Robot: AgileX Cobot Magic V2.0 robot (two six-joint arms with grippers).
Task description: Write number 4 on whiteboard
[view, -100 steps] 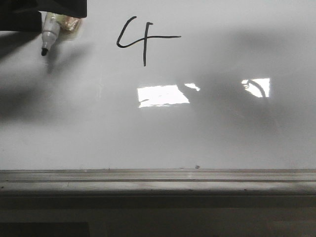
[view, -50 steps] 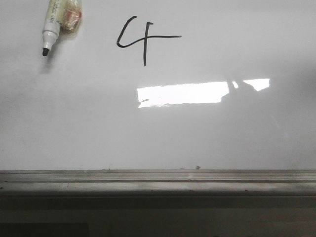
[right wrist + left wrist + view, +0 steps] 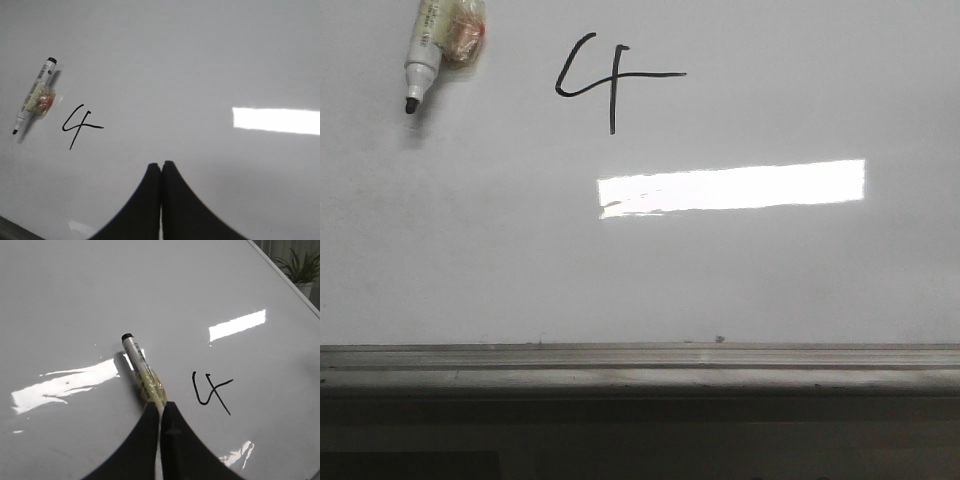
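Left gripper [image 3: 160, 412] and right gripper [image 3: 161, 172]: both clenched on nothing. Marker [image 3: 422, 52] lies loose at 9 o'clock of the number 4 [image 3: 610, 82], upper whiteboard [image 3: 770, 280]. Writing looks done; you just retract.

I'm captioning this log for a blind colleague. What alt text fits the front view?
A hand-drawn black number 4 sits high on a glossy whiteboard. An uncapped marker lies to its left, tip toward the tray rail, with a bright rectangular light reflection below the digit.
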